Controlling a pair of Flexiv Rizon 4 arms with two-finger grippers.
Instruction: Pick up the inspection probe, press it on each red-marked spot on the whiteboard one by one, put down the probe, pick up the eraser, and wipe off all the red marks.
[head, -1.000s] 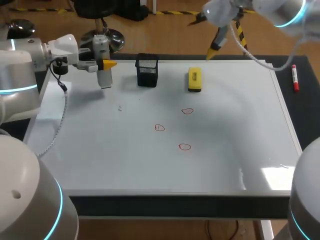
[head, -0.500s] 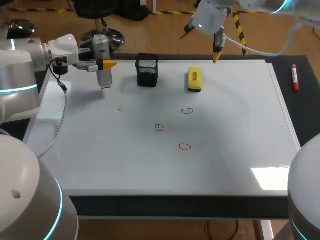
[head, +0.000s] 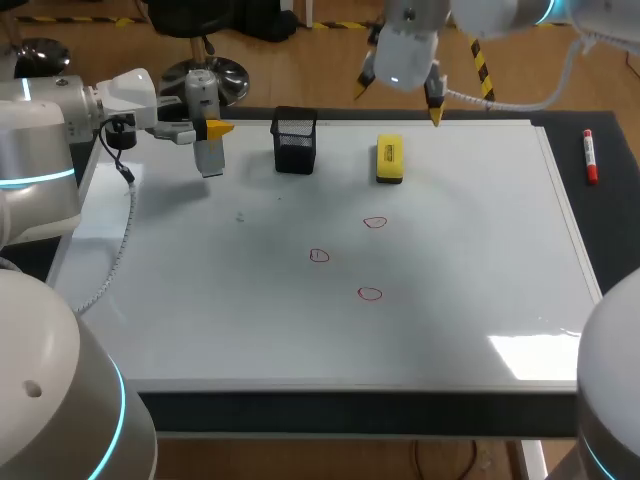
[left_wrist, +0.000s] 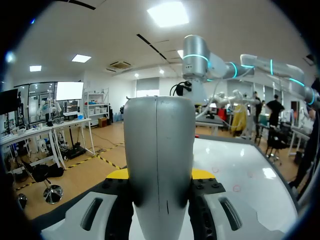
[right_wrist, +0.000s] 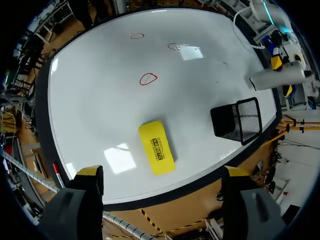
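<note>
My left gripper (head: 213, 129) is shut on the grey inspection probe (head: 208, 152), holding it above the whiteboard's (head: 460, 250) far-left corner. In the left wrist view the probe (left_wrist: 159, 150) fills the space between the fingers (left_wrist: 118, 174). Three red marks (head: 375, 222) (head: 319, 256) (head: 370, 293) sit mid-board. The yellow eraser (head: 389, 159) lies near the far edge. My right gripper (head: 400, 95) hangs open above the far edge just behind it. In the right wrist view the eraser (right_wrist: 156, 147) lies below and ahead of the spread fingers (right_wrist: 89, 175).
A black mesh holder (head: 295, 140) stands left of the eraser, between it and the probe; it also shows in the right wrist view (right_wrist: 237, 120). A red marker (head: 590, 155) lies off the board at the far right.
My right arm has swung left along the far edge and now hangs over the eraser, fingers still wide. The left arm and probe have not moved.
</note>
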